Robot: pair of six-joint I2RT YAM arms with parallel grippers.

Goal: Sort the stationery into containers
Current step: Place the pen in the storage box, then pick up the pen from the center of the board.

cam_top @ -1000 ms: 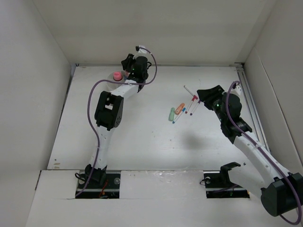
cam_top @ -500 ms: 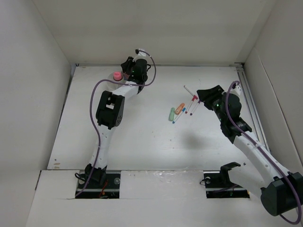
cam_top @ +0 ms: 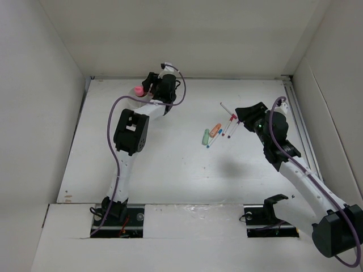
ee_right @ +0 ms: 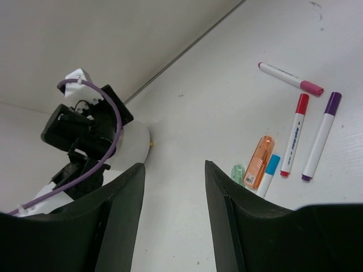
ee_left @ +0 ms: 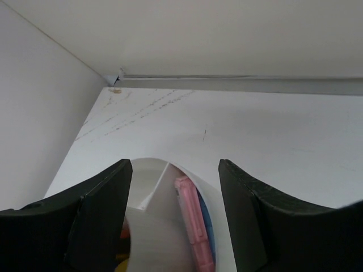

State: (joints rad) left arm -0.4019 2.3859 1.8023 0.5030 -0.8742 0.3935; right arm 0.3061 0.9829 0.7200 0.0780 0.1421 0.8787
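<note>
Your L jaws just sprang apart: pink piece [ee_left: 190, 221] now lies in bowl [ee_left: 147, 170] beneath. R jaws apart, empty; pens [ee_right: 294, 135] next.

A white table [cam_top: 170, 164] sits boxed in by plain pale walls [cam_top: 187, 34]. Faint grey scratch marks [ee_left: 142, 110] streak its far left corner, near a tiny brown speck [ee_left: 115, 90].

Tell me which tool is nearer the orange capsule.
Right. The right tool hovers just right of the orange capsule, beside the pens; the left tool is far off to its left, over the white bowl.
</note>
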